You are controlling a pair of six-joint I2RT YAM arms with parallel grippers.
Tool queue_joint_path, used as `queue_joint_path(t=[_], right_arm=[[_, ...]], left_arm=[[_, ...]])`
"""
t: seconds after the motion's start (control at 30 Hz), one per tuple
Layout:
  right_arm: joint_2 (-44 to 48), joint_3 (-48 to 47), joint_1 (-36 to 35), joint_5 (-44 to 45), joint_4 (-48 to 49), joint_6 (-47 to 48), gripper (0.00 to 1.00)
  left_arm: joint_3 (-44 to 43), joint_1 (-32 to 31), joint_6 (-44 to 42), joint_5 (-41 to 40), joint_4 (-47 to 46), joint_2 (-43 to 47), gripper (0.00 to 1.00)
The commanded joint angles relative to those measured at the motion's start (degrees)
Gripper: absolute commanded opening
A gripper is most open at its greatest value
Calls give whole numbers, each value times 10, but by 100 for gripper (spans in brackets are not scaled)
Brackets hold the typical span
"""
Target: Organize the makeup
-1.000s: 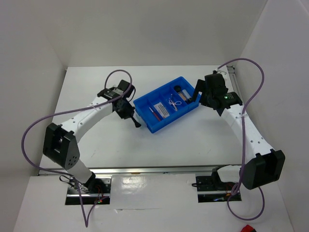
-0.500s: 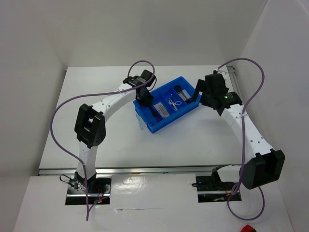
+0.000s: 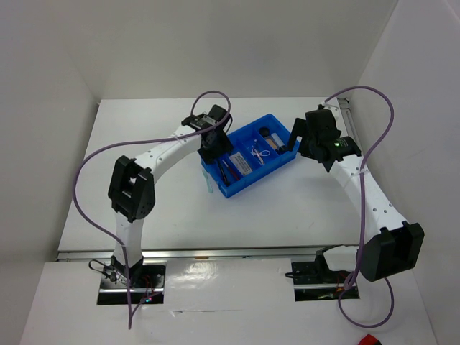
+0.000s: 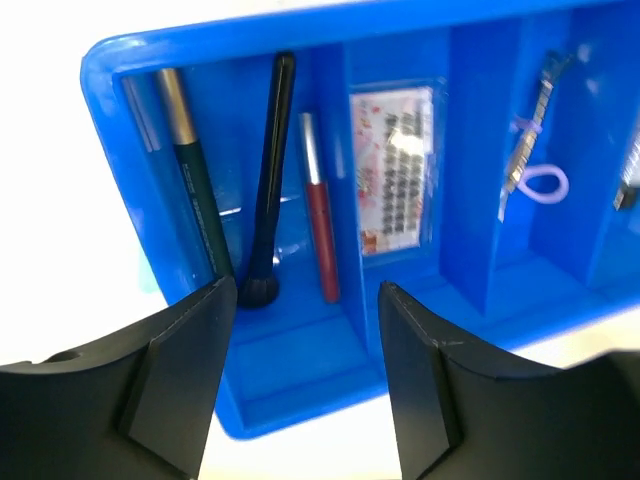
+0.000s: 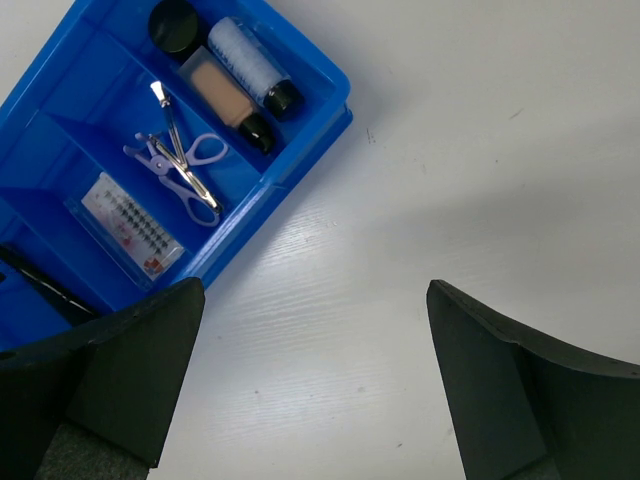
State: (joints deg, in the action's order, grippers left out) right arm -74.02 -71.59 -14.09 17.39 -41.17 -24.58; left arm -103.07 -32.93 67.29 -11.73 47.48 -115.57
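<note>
left hand (image 4: 305, 300): fingers apart, nothing held, over the left end slot of the blue tray (image 4: 100, 110)
right hand (image 5: 312, 300): spread wide, empty, above the bare worktop (image 5: 450, 150) just right of the tray
left end slot: pencil (image 4: 195, 200), black brush (image 4: 270, 170) and pink stick (image 4: 320, 230), side by side
next slot: white card (image 4: 395, 165), flat
third slot: thin clips (image 4: 530, 150)
right end slot: black jar (image 5: 173, 25), clear bottle (image 5: 250, 60), beige tube (image 5: 222, 100)

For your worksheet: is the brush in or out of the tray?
In. The brush lies in the tray's end compartment, beside the pencil.
</note>
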Motion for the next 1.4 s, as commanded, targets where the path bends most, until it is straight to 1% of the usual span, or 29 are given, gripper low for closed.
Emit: queue_joint_path(t=[0.0, 0.17, 0.23, 0.27, 0.37, 0.4, 0.43, 0.5, 0.53, 0.57, 0.6, 0.63, 0.67, 0.7, 0.77, 0.8, 0.87, 0.9, 0.97, 1.0, 1.07, 1.1, 1.2, 1.37], right_arm=[[12, -9, 4, 5, 8, 4, 100], [12, -14, 4, -2, 8, 4, 100], [12, -20, 4, -9, 8, 9, 100], [12, -28, 4, -20, 8, 9, 98], [-2, -52, -41, -39, 16, 28, 92], [-8, -60, -68, -39, 16, 28, 87], [-16, -70, -133, -30, 21, 34, 86], [-61, -113, -199, -24, 14, 34, 84], [-81, -129, -261, -24, 14, 34, 82], [-122, -160, -293, -24, 8, 34, 81], [-143, -175, -321, -24, 8, 34, 81], [-164, -188, -369, -24, 8, 34, 79], [-204, -212, -388, -24, 8, 29, 75], [-221, -220, -401, -41, 15, 29, 73], [-255, -236, -422, -61, 24, 23, 68], [-282, -242, -423, -84, 35, 16, 64], [-307, -249, -423, -93, 50, 10, 61], [-334, -261, -423, -93, 55, 10, 61], [-363, -276, -423, -98, 55, 5, 61], [-392, -292, -423, -98, 55, 5, 62], [-423, -311, -423, -79, 55, 0, 64], [-454, -331, -423, -73, 48, -6, 64], [-507, -368, -423, -45, 40, -13, 64], [-563, -408, -416, 16, 2, -36, 64]], left_arm=[[-21, -13, -35, -1, -9, 64, 72], [-38, -27, -51, -36, -14, 115, 72], [-54, -27, -65, -56, -8, 129, 68], [-60, -27, -70, -65, -3, 143, 66], [-71, -27, -91, -123, 25, 169, 58], [-71, -27, -98, -138, 30, 196, 56], [-65, -12, -108, -166, 46, 210, 55], [-50, 7, -115, -188, 61, 259, 55], [-43, 19, -115, -208, 74, 276, 55], [-34, 41, -115, -218, 105, 292, 55], [-28, 54, -115, -225, 119, 310, 55], [-28, 69, -110, -230, 134, 327, 55], [-23, 93, -102, -235, 151, 359, 55], [-23, 107, -102, -242, 178, 376, 57], [-15, 139, -93, -242, 198, 421, 58], [-15, 149, -93, -242, 198, 437, 58], [-1, 166, -93, -229, 198, 462, 58], [9, 179, -98, -229, 198, 480, 59], [15, 191, -104, -209, 198, 486, 59], [15, 197, -110, -202, 198, 486, 61], [15, 206, -116, -182, 207, 486, 64], [20, 213, -116, -176, 215, 481, 64], [36, 219, -121, -153, 215, 481, 67], [59, 230, -145, -118, 202, 475, 67]])
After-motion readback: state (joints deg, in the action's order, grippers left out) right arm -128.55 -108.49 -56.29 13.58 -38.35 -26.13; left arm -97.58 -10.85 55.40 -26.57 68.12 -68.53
